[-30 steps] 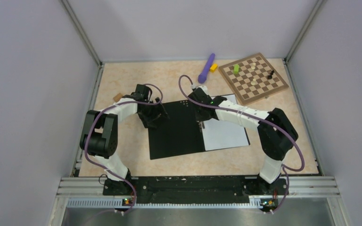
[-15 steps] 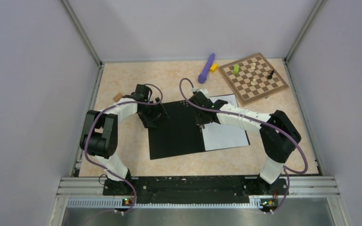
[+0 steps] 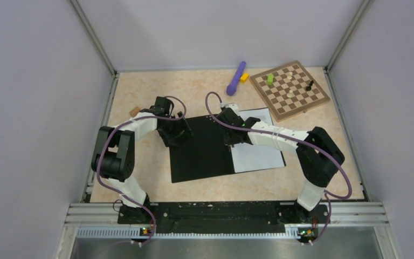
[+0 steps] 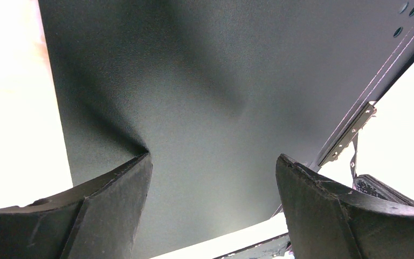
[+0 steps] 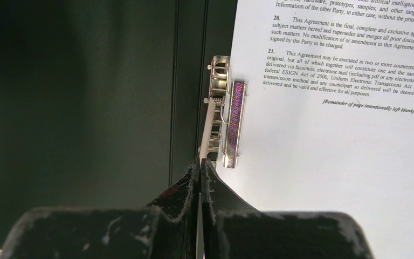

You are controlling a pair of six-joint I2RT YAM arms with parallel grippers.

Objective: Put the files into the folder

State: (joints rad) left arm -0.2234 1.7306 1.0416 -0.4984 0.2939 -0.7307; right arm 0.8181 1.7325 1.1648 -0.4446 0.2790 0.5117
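Note:
The folder [image 3: 199, 156] lies open on the table with its black inner faces up. The files [image 3: 259, 154], white printed sheets, lie on its right half. My left gripper [image 3: 177, 135] is open and empty, low over the left black face [image 4: 194, 81], its own view [image 4: 213, 157] showing the jaws wide apart. My right gripper [image 3: 230, 141] is shut at the spine. In the right wrist view its tips [image 5: 200, 162] meet at the near end of the metal clip [image 5: 223, 118], beside the sheets [image 5: 329, 135]. The clip also shows in the left wrist view [image 4: 350, 135].
A brown chessboard [image 3: 289, 89] with a few pieces lies at the back right. A purple object [image 3: 236, 77] and a yellow block [image 3: 244, 77] lie at the back middle. A small brown block [image 3: 135, 111] lies just behind my left arm. Walls close in three sides.
My right gripper has edged slightly along the folder's spine toward the near side. The left arm, folder and sheets have not moved.

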